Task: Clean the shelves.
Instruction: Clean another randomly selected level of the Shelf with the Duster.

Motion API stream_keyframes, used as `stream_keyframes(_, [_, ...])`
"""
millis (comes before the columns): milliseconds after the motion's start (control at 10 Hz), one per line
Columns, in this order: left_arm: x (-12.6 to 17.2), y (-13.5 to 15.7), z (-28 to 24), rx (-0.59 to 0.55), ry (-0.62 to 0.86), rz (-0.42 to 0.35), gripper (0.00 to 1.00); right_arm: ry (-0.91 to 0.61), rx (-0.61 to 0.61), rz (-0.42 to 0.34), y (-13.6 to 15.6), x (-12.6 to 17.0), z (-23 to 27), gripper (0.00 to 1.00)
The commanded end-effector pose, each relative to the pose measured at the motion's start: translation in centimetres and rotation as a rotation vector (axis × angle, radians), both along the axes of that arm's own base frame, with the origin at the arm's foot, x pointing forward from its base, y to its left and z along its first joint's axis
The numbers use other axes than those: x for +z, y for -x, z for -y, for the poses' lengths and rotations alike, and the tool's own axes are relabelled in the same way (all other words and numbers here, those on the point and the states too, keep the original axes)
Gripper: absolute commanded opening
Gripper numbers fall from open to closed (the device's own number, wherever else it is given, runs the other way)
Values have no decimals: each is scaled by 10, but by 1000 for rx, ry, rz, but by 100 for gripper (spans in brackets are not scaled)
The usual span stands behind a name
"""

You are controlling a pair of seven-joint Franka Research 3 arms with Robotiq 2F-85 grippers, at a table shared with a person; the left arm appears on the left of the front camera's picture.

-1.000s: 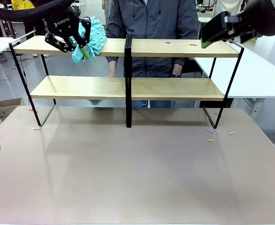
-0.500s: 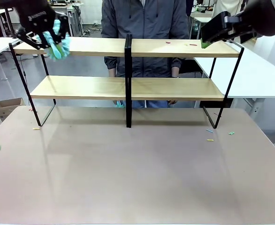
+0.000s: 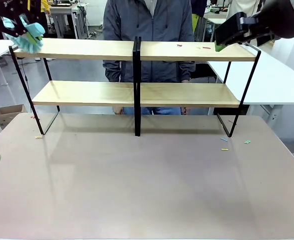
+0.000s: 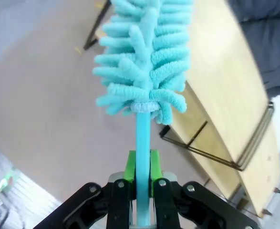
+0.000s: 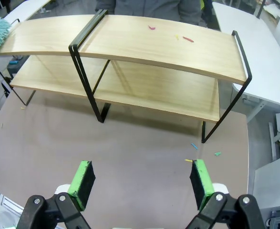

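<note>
**Duster at the left end of the top board**

We note the shelves (image 3: 86, 49) standing at the 12 o'clock side of the brown table (image 3: 147, 190), both boards level. A person (image 3: 149, 30) stands behind them.

The left gripper (image 4: 142, 165) is clamped on the stalk of a teal duster (image 4: 144, 62). In the front view the fluffy head sits at 10 o'clock, at the left end of the top board. It is perhaps brushing the board; contact is unclear.

The right gripper (image 5: 142, 180) hangs at 2 o'clock by the top board's right end, pads wide apart, holding nothing.

Small red scraps (image 5: 151, 27) lie on the top board, right of the central upright. Coloured bits (image 3: 224, 145) lie on the table at 3 o'clock, near the frame's right foot.
</note>
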State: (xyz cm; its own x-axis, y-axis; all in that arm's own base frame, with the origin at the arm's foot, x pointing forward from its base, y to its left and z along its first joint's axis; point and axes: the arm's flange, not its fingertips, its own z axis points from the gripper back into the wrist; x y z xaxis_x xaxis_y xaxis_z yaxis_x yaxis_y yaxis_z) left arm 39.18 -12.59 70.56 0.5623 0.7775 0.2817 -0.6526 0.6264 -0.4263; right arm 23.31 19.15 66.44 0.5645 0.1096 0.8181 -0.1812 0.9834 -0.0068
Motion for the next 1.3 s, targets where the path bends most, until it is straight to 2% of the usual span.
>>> stream_keyframes(0, [-13,10,0,-75,-32,43,0,-2,2,2,0,0,-1,100])
stream_keyframes(200, [-13,15,0,-193,-38,72,0,-2,2,2,0,0,-1,100])
stream_keyframes(500, [-10,21,-5,-310,-8,124,0,-2,2,2,0,0,-1,100])
stream_keyframes(600, [-6,26,-10,-394,11,156,0,-2,2,2,0,0,-1,100])
stream_keyframes(900, [23,39,-51,-805,49,272,0,-2,2,2,0,0,-1,100])
stream_keyframes(1200, [74,38,-148,-1143,155,337,0,-2,2,2,0,0,-1,100])
